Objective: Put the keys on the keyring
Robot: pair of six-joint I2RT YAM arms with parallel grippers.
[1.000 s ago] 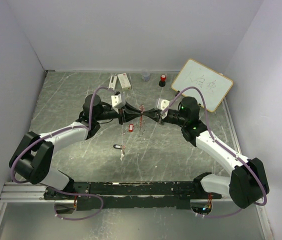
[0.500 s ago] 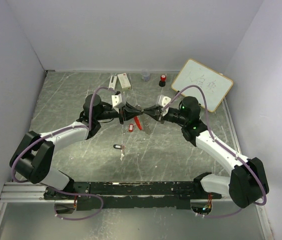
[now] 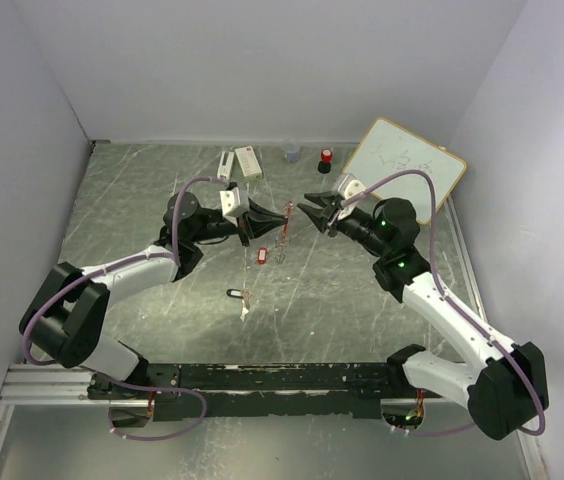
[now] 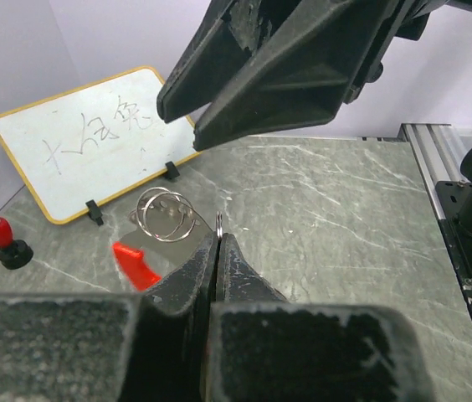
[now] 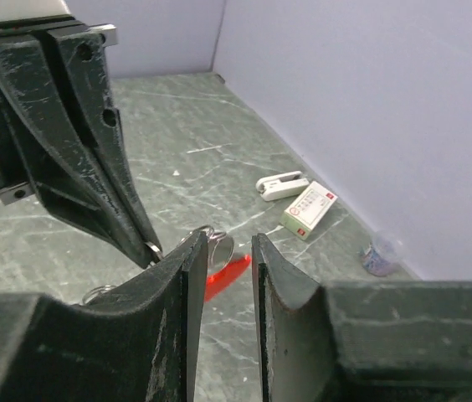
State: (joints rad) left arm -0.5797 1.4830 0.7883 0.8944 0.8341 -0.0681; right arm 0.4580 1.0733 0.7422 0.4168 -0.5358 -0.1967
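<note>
**Item 1, whiteboard** (image 3: 405,170): the reference piece. It leans at the back right of the table (image 3: 362,300) and carries scribbled marks.

**Item 2, left gripper** (image 3: 284,216): well left of the whiteboard and pointing toward it. Its jaws are pressed together, pinching 1 thin wire loop of the keyring. The left wrist view shows the loop clamped at the very tip (image 4: 218,239).

**Item 3, keyring** (image 3: 283,235): hangs from the left gripper's tip, left of the whiteboard. It is made up of silver wire rings (image 4: 165,216) and 1 curved red plastic piece (image 4: 135,264). Whether its lower end touches the table cannot be told.

**Item 4, right gripper** (image 3: 304,210): sits between the left gripper and the whiteboard. Its 2 fingers are spread with nothing between them (image 5: 253,243). The tips are just beside the keyring and apart from it.

**Item 5, red key** (image 3: 261,256): lies on the table, left of the whiteboard and nearer the arm bases than the whiteboard is.

**Item 6, black key** (image 3: 233,293): lies on the table, farther left of the whiteboard than the red key and nearer the arm bases.

**Item 7, red-topped black cylinder** (image 3: 326,159): stands upright just left of the whiteboard.

**Item 8, clear cup** (image 3: 291,152); **white box** (image 3: 248,161); **white clip** (image 3: 225,163): set in a row along the back wall, in that order leftward from the whiteboard.
</note>
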